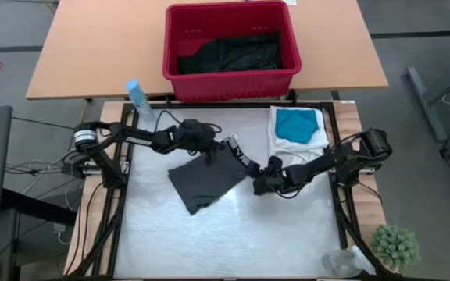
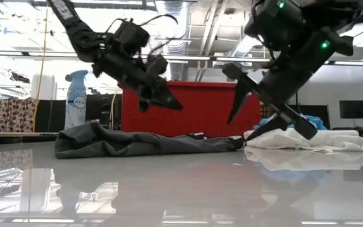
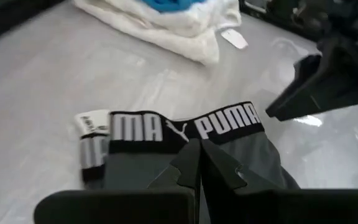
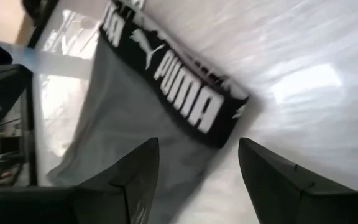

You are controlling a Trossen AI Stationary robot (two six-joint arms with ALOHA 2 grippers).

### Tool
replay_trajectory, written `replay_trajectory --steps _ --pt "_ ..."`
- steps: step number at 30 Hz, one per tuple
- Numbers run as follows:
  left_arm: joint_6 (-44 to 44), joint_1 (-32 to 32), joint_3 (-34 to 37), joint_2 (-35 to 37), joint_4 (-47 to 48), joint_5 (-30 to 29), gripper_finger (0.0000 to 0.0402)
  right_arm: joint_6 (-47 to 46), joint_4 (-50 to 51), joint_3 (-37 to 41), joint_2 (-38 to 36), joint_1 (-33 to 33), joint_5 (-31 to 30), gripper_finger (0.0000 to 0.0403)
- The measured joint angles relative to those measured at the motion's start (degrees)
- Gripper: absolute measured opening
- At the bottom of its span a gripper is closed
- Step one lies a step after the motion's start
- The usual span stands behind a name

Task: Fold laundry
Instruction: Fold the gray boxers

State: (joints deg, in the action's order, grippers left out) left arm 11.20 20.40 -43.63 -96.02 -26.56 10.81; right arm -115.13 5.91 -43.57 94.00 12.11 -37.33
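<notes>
Table (image 1: 233, 242), dark grey garment (image 1: 205, 181) at centre, right gripper (image 1: 262, 184) part open and empty at its waistband, left gripper (image 1: 207, 156) closed, empty above it, white garment (image 1: 287, 145) and teal garment (image 1: 298, 125) stacked at far right corner, red basket (image 1: 231, 76) with black clothes (image 1: 233, 53) beyond, spray bottle (image 1: 140, 101) at far left corner

Colours being shown on the table

Dark grey underwear (image 1: 203, 181) is being displayed with a black waistband (image 4: 178, 89) lettered white; teal cloth (image 1: 298, 125) is lying on white laundry (image 1: 281, 140); a red basket (image 1: 182, 83) is being seen.
</notes>
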Motion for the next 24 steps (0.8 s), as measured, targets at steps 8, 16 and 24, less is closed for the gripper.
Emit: replay_trajectory --steps 8,16,24 --pt "-2.7 0.1 -9.3 -9.2 6.0 1.9 0.0 0.0 1.3 0.0 0.0 -0.5 1.0 0.0245" --pt "-6.7 1.6 -15.4 -14.2 10.2 -2.7 0.0 -0.1 1.5 0.0 0.0 0.9 1.2 0.0245" --pt "-7.0 1.7 -16.6 -18.5 11.0 -1.1 0.0 0.2 1.9 0.0 0.0 0.0 0.1 0.0245"
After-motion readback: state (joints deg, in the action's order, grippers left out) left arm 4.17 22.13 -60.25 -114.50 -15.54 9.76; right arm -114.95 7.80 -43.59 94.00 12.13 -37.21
